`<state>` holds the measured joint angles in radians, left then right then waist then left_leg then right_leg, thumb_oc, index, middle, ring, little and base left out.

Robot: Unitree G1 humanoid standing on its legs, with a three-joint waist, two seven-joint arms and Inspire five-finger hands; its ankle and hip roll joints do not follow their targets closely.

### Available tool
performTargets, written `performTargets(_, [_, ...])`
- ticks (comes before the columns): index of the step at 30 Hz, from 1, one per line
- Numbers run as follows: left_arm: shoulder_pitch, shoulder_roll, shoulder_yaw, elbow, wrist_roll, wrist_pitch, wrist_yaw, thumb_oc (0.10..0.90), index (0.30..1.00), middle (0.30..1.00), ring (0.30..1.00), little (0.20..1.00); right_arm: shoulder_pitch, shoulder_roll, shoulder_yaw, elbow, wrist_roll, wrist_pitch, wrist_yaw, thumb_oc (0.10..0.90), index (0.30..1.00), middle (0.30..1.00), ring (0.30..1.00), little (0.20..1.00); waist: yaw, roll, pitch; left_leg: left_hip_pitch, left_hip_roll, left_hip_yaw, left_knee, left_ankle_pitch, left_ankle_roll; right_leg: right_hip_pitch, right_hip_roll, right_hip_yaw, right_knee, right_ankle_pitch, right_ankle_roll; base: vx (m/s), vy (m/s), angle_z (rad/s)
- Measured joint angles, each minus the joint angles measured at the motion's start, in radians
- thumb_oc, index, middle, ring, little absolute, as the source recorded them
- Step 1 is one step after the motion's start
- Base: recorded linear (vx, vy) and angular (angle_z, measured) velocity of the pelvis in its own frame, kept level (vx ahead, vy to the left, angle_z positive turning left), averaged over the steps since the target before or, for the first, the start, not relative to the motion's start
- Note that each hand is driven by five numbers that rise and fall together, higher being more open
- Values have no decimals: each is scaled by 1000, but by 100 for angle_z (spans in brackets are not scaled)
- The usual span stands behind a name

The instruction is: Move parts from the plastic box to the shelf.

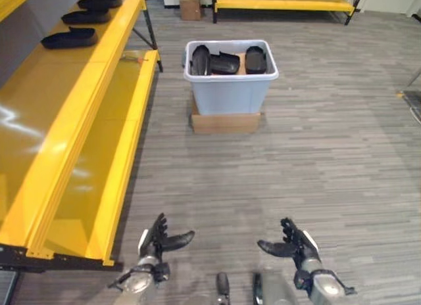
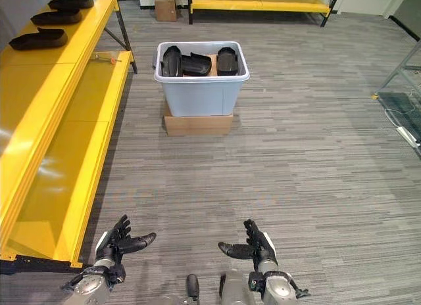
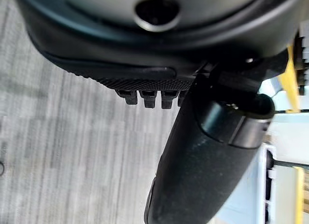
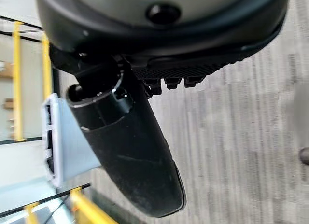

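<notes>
A pale blue plastic box stands on a flat cardboard carton on the floor ahead, holding three black moulded parts. Three more black parts lie in a row on the top board of the yellow shelf at the left. My left hand and right hand hover low near me, far short of the box, both open with fingers straight and thumbs pointing inward, holding nothing. In the wrist views the left thumb and right thumb stand out over bare floor.
The yellow shelf's lower board juts out along my left side. Another yellow rack and a small cardboard box stand at the far wall. A metal rack's edge shows at the right. Grey plank floor lies between me and the box.
</notes>
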<state>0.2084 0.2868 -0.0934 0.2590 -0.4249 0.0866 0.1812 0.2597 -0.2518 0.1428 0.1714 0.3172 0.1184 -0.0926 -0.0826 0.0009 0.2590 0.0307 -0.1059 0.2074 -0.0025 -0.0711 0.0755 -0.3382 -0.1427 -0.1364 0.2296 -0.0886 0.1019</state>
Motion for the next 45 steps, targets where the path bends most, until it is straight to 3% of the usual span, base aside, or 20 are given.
performTargets(1, [-2, -4, -1, 3, 0, 1, 1, 900, 1000, 1000, 1000, 1000, 24, 0, -3, -1, 0, 2, -1, 900, 1000, 1000, 1000, 1000, -3, -14, -2, 11, -16, -10, 11, -16, 15, 19, -13, -9, -158, 40, 37, 317, -99, 48])
performTargets(4, [6, -7, 5, 16, 6, -1, -7, 900, 1000, 1000, 1000, 1000, 34, -2, 1, 8, -1, 24, 4, 900, 1000, 1000, 1000, 1000, -7, -25, -1, 87, -28, -21, -16, -23, 22, 20, -6, -9, -325, 164, 13, 321, -119, 25])
performTargets(7, [22, -24, 4, 12, 9, -2, -24, 900, 1000, 1000, 1000, 1000, 48, -4, -1, 9, -1, 24, 18, 900, 1000, 1000, 1000, 1000, -23, -31, -27, 212, -22, -83, -74, -49, -16, 97, 6, -71, -278, 253, -44, 437, -212, 58])
performTargets(9, [24, -49, 2, 11, 9, -1, -23, 900, 1000, 1000, 1000, 1000, 25, -22, 1, 23, -1, 24, 21, 900, 1000, 1000, 1000, 1000, -25, 2, -48, 236, 19, -112, -75, -71, -50, 119, 31, -75, -257, 315, -57, 374, -210, 39])
performTargets(13, [11, -66, -17, -6, 6, -2, -21, 900, 1000, 1000, 1000, 1000, -69, -50, -7, 24, -1, 12, 23, 900, 1000, 1000, 1000, 1000, -14, 33, -63, 206, 94, -134, 130, -83, -88, 148, 87, -90, -143, 225, -171, 236, -162, 1])
performTargets(15, [3, -67, -14, -11, 4, -2, -21, 900, 1000, 1000, 1000, 1000, -111, -78, -13, 24, 0, -8, 20, 900, 1000, 1000, 1000, 1000, -22, 48, -72, 186, 143, -162, 284, -74, -121, 201, 140, -99, -125, 142, -176, 422, -433, -17])
performTargets(18, [-5, -66, 0, -53, -2, -13, -16, 900, 1000, 1000, 1000, 1000, -83, -73, -44, 24, 1, -7, 19, 900, 1000, 1000, 1000, 1000, 22, -9, -69, -111, 173, -177, 879, 74, -163, 251, 155, -78, -125, 90, -215, 251, -284, -24])
performTargets(20, [27, -60, 2, -53, -3, -6, -21, 900, 1000, 1000, 1000, 1000, -54, -81, -38, 30, 1, -7, 16, 900, 1000, 1000, 1000, 1000, 34, -63, -63, -276, 177, -195, 1024, 75, -162, 321, 165, -57, -128, 5, -258, 508, -267, -44])
performTargets(21, [11, -70, -1, -61, -3, -6, -27, 900, 1000, 1000, 1000, 1000, -31, -62, -79, 31, 1, 10, -7, 900, 1000, 1000, 1000, 1000, 69, -83, -21, -398, 169, -149, 1019, 1, -115, 378, 159, -36, -143, -3, -244, 640, -93, -55])
performTargets(23, [57, -70, 4, -52, -3, 2, -19, 900, 1000, 1000, 1000, 1000, -22, -68, -70, 27, 2, 10, -12, 900, 1000, 1000, 1000, 1000, 85, -64, -15, -494, 140, -108, 701, 11, -111, 490, 176, -35, -226, -15, -203, 640, 124, -39])
performTargets(26, [64, -69, 10, -30, -2, -1, -21, 900, 1000, 1000, 1000, 1000, -35, -86, -44, 51, 4, 16, -15, 900, 1000, 1000, 1000, 1000, 95, -26, -10, -447, 135, -113, 157, 43, -105, 582, 213, -2, -286, -40, -140, 433, 118, -26])
performTargets(28, [64, -70, 22, -3, -1, 7, -18, 900, 1000, 1000, 1000, 1000, -52, -92, -16, 73, 0, 15, -13, 900, 1000, 1000, 1000, 1000, 120, -23, -14, -418, 119, -138, -54, 71, -112, 647, 215, 44, -315, -60, -110, 462, 120, -58])
performTargets(31, [84, -77, 25, -2, -1, 6, -18, 900, 1000, 1000, 1000, 1000, -22, -100, -8, 53, -3, 16, 9, 900, 1000, 1000, 1000, 1000, 116, 3, -44, -349, 120, -88, 28, 77, -41, 755, 211, 73, -301, -102, -70, 453, 181, -41])
performTargets(32, [77, -65, 28, -3, 0, 5, -19, 900, 1000, 1000, 1000, 1000, -13, -81, -5, 47, -3, 17, 8, 900, 1000, 1000, 1000, 1000, 114, -15, -62, -342, 105, -72, 53, 163, -28, 781, 185, 79, -287, -114, -69, 331, 148, -28])
performTargets(33, [64, -62, 30, -3, -1, 6, -14, 900, 1000, 1000, 1000, 1000, -11, -75, 5, 45, -4, 18, 10, 900, 1000, 1000, 1000, 1000, 114, -41, -73, -336, 89, -56, 69, 169, -24, 767, 157, 82, -238, -126, -78, 299, 150, -28])
performTargets(37, [18, -27, 26, -32, -1, 0, -17, 900, 1000, 1000, 1000, 1000, -4, -35, 23, 21, -4, 17, 31, 900, 1000, 1000, 1000, 1000, 114, -99, -108, -252, 14, -12, 74, 186, 42, 673, 51, 67, 81, -99, -45, 303, 215, -34])
performTargets(38, [-10, -23, 25, -34, -1, -2, -14, 900, 1000, 1000, 1000, 1000, -7, -29, 32, 19, -5, 16, 35, 900, 1000, 1000, 1000, 1000, 114, -97, -110, -189, -14, -17, 26, 177, 61, 535, 5, 78, 375, -39, 2, 276, 266, -3])
performTargets(41, [-65, -8, 5, -31, -1, -6, -9, 900, 1000, 1000, 1000, 1000, -13, -17, 31, 20, -5, 14, 37, 900, 1000, 1000, 1000, 1000, 102, -73, -86, -142, -29, -67, 10, 155, 81, 337, 6, 77, 672, -46, 45, 254, 177, 28])
performTargets(42, [-73, 8, -24, -30, 0, -1, -12, 900, 1000, 1000, 1000, 1000, -24, -14, 31, 18, -5, 16, 37, 900, 1000, 1000, 1000, 1000, 83, -41, -66, -91, -30, -101, 0, 142, 78, 251, 1, 45, 741, -81, 23, 307, 94, 56])
performTargets(45, [-43, 11, -30, -33, 0, -2, -12, 900, 1000, 1000, 1000, 1000, -23, -16, 32, 17, -4, 16, 40, 900, 1000, 1000, 1000, 1000, 59, 11, -34, 16, -23, -120, -24, 54, 43, 15, -15, 12, 629, -136, -32, 376, -27, 42])
